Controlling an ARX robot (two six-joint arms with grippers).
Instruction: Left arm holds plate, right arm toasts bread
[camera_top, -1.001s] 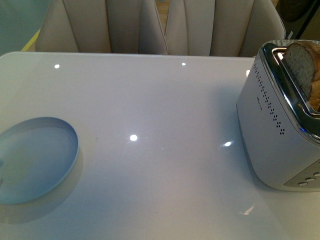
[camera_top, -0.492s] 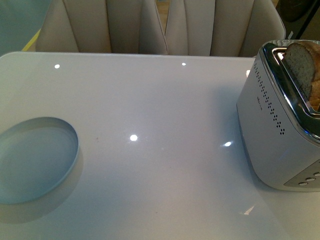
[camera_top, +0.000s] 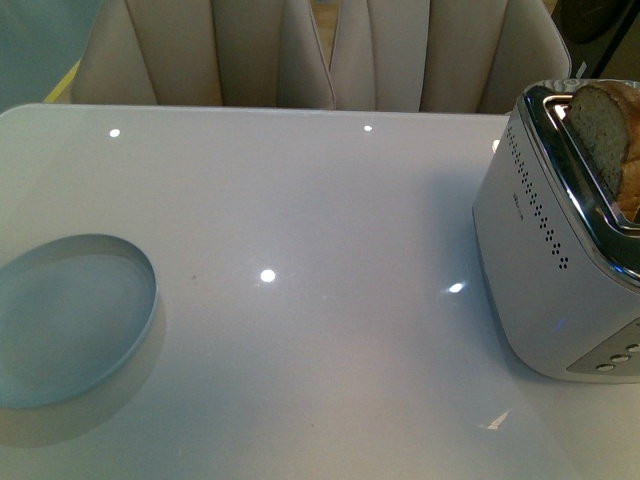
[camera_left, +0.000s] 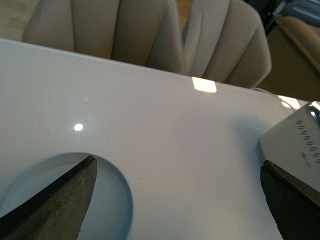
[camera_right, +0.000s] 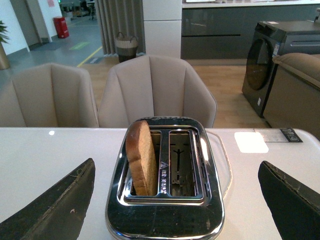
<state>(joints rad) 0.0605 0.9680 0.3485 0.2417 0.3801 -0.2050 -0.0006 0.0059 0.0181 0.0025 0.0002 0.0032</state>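
Note:
The pale-blue plate (camera_top: 70, 320) lies empty on the white table at the left edge; it also shows in the left wrist view (camera_left: 112, 200). The bread (camera_top: 605, 135) stands upright in the left slot of the silver toaster (camera_top: 550, 270) at the right; in the right wrist view the bread (camera_right: 141, 157) fills one slot and the other slot is empty. My left gripper (camera_left: 177, 200) is open and empty above the table, one finger over the plate. My right gripper (camera_right: 175, 205) is open and empty above the toaster (camera_right: 165, 220). Neither arm shows in the front view.
Beige padded chairs (camera_top: 320, 50) stand behind the table's far edge. The white glossy table (camera_top: 320, 300) reflects ceiling lights. The toaster's buttons (camera_top: 620, 358) face the near right. A dark appliance (camera_right: 272, 55) stands far behind.

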